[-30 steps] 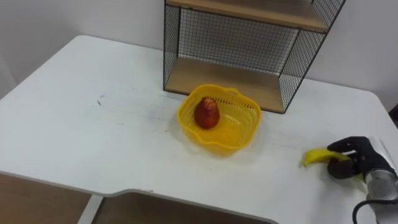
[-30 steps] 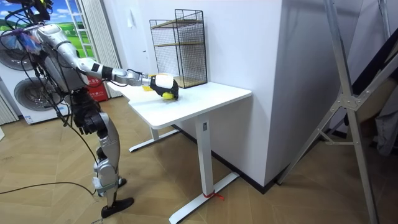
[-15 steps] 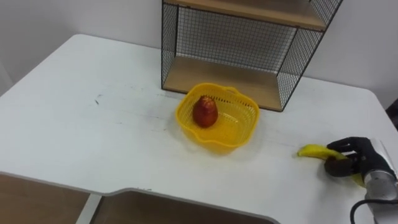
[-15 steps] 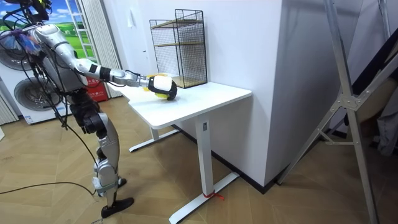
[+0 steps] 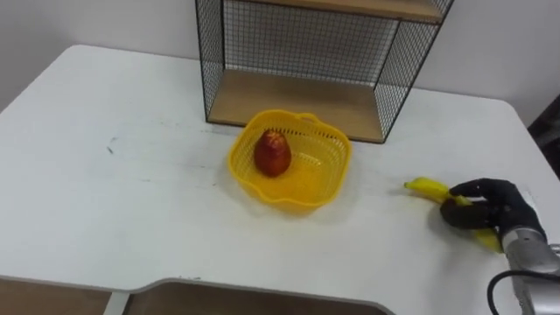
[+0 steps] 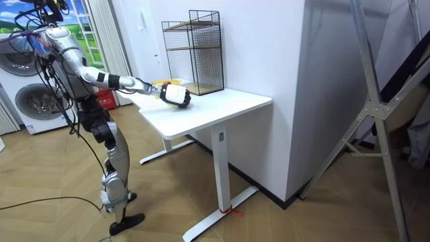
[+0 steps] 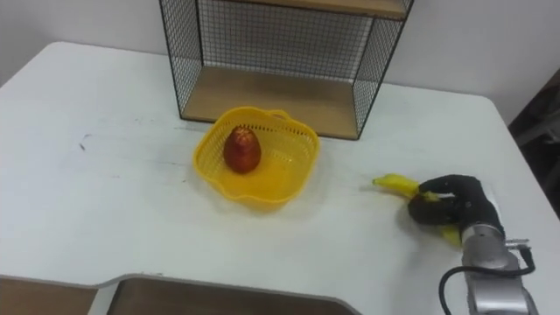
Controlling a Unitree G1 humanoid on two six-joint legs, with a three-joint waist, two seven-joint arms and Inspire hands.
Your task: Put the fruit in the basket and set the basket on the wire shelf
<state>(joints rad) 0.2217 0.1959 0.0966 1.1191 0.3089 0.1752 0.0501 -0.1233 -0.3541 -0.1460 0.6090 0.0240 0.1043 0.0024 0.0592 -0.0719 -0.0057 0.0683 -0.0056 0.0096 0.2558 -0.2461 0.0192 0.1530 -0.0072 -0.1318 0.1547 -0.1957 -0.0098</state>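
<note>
On the white table (image 5: pixel 131 201) by its right edge, the robot's right hand (image 5: pixel 490 206) is gripping the banana (image 5: pixel 429 187), likely for carrying to the yellow basket (image 5: pixel 331 173) holding a red fruit (image 5: pixel 272 152).

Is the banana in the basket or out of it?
Out. The right hand grips the banana well right of the basket; only a red fruit lies inside.
</note>
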